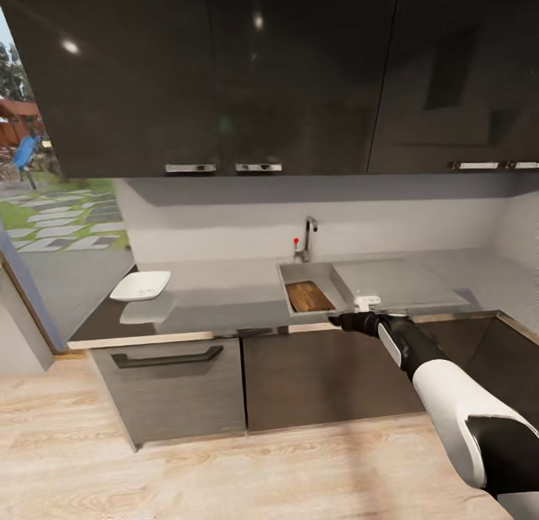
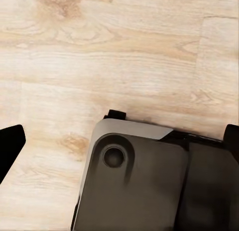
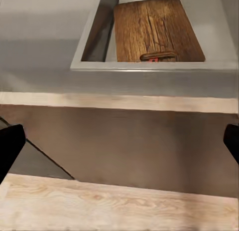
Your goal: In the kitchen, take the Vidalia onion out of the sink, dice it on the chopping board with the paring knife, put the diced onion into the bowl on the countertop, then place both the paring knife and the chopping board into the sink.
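The chopping board lies inside the sink, brown and grainy, also clear in the right wrist view. The paring knife rests on the board's near end, its brown handle just behind the sink's front rim. My right gripper hovers at the countertop's front edge, just before the basin, open and holding nothing. The white bowl sits on the countertop far to the left. My left gripper hangs open over the floor. The Vidalia onion is out of view.
A chrome tap with a red dot stands behind the basin; the drainboard extends right. Dark wall cabinets hang above. Cabinet fronts drop below the worktop. The robot's dark base sits on the wood floor.
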